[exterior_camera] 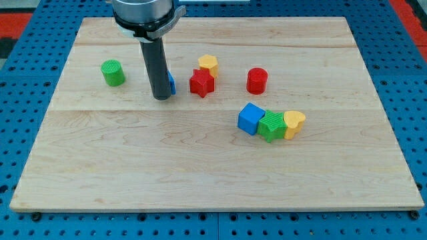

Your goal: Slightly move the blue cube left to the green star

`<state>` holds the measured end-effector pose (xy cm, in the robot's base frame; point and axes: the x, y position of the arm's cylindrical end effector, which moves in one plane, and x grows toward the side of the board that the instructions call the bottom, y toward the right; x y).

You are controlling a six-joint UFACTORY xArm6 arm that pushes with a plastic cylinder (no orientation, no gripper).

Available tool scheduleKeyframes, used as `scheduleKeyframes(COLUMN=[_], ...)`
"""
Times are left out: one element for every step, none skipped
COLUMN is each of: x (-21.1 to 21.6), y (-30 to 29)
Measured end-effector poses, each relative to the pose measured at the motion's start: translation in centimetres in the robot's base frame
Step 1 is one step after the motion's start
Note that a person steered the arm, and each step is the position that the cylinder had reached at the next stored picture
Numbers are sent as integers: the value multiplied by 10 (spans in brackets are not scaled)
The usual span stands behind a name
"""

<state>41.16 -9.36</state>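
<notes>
The blue cube [250, 119] lies right of the board's middle and touches the left side of the green star [271, 125]. A yellow heart [294, 123] touches the star's right side. My tip [161, 97] rests on the board well to the left of and above the cube, about a fifth of the view's width away. A small blue block [172, 83] shows just behind the rod on its right, mostly hidden.
A red star [201, 83] sits right of the rod, with a yellow block [209, 64] touching it above. A red cylinder [257, 81] stands further right. A green cylinder [113, 73] stands at the left. The wooden board [200, 167] lies on a blue pegboard.
</notes>
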Motion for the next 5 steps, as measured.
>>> scheduleKeyframes(x=[17,22,21,8,13], y=[-33,-69,-2,101,173])
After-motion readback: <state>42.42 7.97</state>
